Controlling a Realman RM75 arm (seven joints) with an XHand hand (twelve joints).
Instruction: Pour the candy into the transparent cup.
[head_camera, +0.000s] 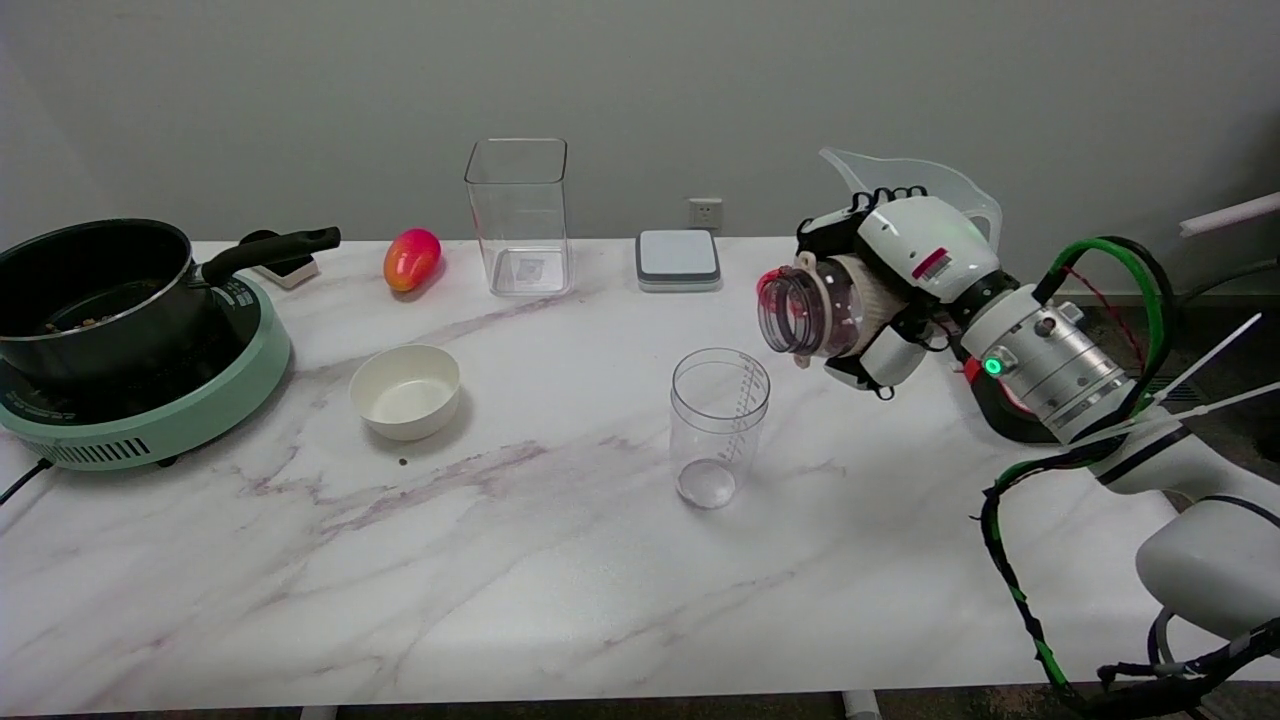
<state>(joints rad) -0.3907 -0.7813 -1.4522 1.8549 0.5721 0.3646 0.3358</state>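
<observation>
black pot (95, 285), mint-green cooker (170, 415), white bowl (405, 390)

Bare tabletop (560, 560) around transparent cup (718, 425); bowl (405, 390) well left.

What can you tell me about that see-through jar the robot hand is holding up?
The jar looks like clear plastic, round, with a threaded neck and no lid on. The right robot hand grips its body, holding it in the air, tipped on its side. Its open mouth points left, above and just right of the transparent cup standing on the table. Its contents cannot be made out.
</observation>
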